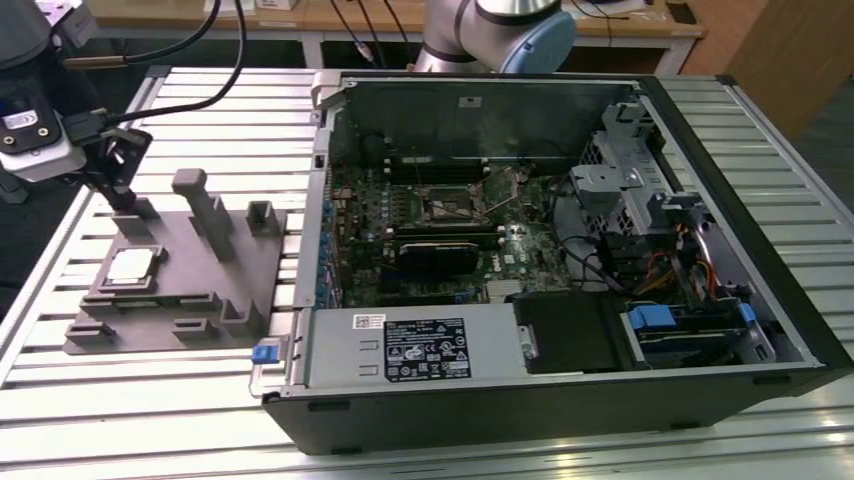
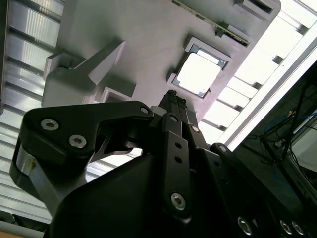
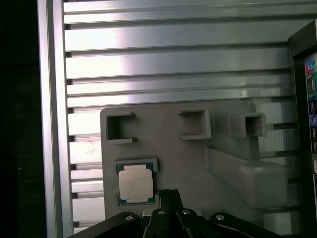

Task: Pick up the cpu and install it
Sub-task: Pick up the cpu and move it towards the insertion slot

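We see a slatted metal surface (image 1: 160, 400) carrying an open computer case (image 1: 561, 400), which reaches nearly to the surface's edge at the exterior view's right. A grey fixture (image 1: 200, 265) lies just beside the case's wall, with bare slats in front of it. Above the fixture's far posts hangs the gripper (image 1: 130, 205) — jaws pressed together, gripping nothing. The cpu (image 1: 130, 265) lies flat in a square pocket near the fixture's outer edge, apart from the jaws. The exterior view gives the board's socket (image 1: 447, 207) — the first wrist view, the cpu's green rim.
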`<state>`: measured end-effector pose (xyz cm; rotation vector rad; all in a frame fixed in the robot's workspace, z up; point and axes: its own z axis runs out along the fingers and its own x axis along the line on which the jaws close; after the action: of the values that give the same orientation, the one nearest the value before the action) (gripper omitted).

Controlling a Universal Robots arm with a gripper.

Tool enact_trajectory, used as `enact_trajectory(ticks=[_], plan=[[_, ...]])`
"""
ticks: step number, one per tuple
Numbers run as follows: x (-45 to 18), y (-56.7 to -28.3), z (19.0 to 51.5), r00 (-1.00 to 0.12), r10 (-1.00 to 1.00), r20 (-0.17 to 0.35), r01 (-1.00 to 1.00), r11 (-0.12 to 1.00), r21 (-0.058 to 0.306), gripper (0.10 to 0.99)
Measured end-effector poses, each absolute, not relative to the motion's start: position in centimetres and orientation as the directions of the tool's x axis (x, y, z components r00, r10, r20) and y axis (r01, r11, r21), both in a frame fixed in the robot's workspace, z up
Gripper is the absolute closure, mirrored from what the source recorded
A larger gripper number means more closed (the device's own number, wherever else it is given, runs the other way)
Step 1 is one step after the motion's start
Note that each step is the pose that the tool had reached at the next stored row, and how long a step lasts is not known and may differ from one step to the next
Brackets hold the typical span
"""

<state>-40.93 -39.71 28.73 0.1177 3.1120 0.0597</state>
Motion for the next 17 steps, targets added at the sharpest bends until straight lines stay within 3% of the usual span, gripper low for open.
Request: enact_trajectory(ticks=[17], plan=[[-41.3, -40.1, 27.0, -0.997, 0.076, -0.025, 0.075, 0.996, 0.039, 0.980]])
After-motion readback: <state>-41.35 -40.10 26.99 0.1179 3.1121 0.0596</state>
